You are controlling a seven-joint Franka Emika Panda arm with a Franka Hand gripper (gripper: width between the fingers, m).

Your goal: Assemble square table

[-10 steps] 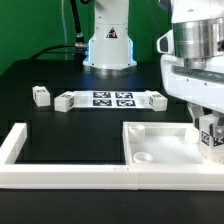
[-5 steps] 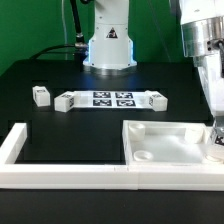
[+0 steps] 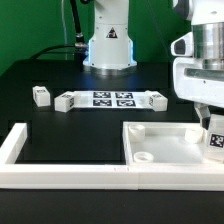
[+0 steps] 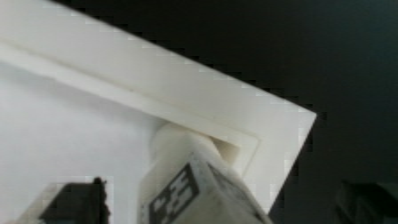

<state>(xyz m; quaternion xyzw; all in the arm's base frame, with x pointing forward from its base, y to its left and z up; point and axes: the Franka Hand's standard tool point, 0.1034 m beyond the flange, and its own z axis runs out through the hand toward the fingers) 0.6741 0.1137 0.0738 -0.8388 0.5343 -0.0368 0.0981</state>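
Note:
The square table's white top (image 3: 165,143) lies at the exterior view's right, rim up, with a round socket (image 3: 143,157) in its near corner. My gripper (image 3: 213,138) hangs over the top's right corner. A white tagged leg block (image 3: 213,141) stands upright there. In the wrist view the leg (image 4: 199,185) rises from the corner of the top (image 4: 107,120). My gripper (image 4: 222,205) is open: the dark fingers (image 4: 80,200) stand apart from the leg on both sides.
The marker board (image 3: 110,98) lies mid-table with white tagged blocks (image 3: 65,101) (image 3: 155,100) at its ends and another block (image 3: 40,95) further left. A long white bar frame (image 3: 60,172) runs along the front and left. The robot base (image 3: 108,45) stands behind.
The jaws have spread away from the leg and let it go; it stays upright in the top's right corner. The hand shifted and turned over that corner between frames.

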